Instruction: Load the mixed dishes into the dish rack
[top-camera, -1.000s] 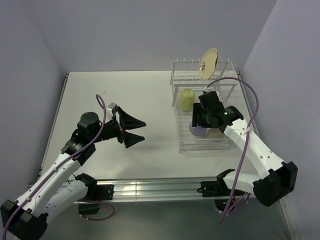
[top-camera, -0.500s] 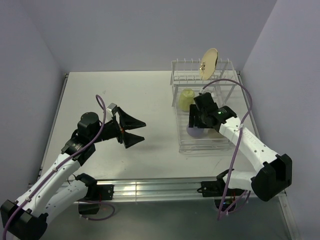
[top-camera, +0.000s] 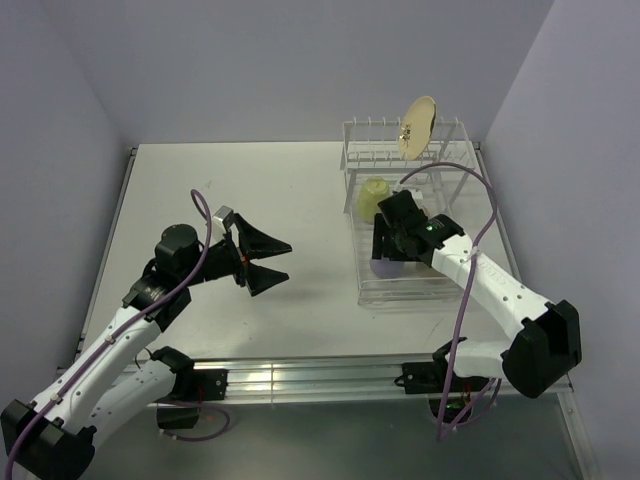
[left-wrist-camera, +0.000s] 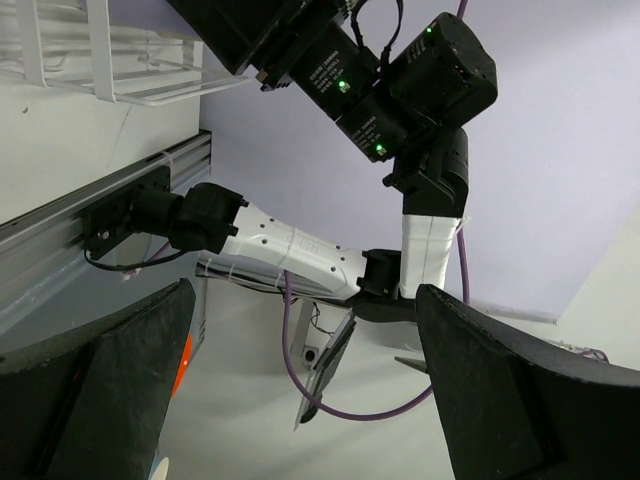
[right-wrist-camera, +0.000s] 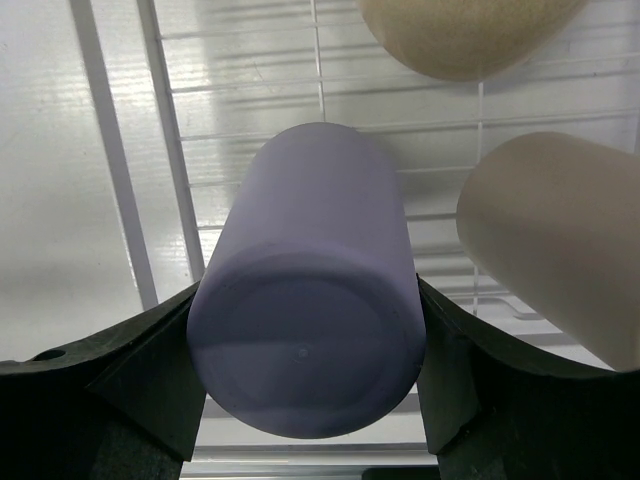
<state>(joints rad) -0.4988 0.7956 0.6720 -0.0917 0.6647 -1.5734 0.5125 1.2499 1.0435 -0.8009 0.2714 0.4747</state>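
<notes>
My right gripper (top-camera: 388, 252) (right-wrist-camera: 305, 370) is shut on the lavender tumbler (top-camera: 386, 266) (right-wrist-camera: 310, 310), holding it by its sides over the near left part of the white wire dish rack (top-camera: 412, 292) (right-wrist-camera: 172, 160). The tan tumbler (right-wrist-camera: 555, 240) stands on the grid just right of it. A pale rounded dish (right-wrist-camera: 460, 35) lies ahead; I cannot tell which one. The yellow-green mug (top-camera: 372, 198) sits in the rack. The cream plate (top-camera: 417, 127) leans in the prongs. My left gripper (top-camera: 266, 260) (left-wrist-camera: 310, 400) is open and empty above the table. The white bowl is out of view.
The rack stands at the table's right side, close to the right wall. A metal rail (top-camera: 300, 378) runs along the near edge between the arm bases. A rack corner (left-wrist-camera: 100, 60) and the right arm (left-wrist-camera: 400, 90) show in the left wrist view.
My right gripper has moved down and slightly left over the rack with the lavender tumbler still in it. The left arm has not moved.
</notes>
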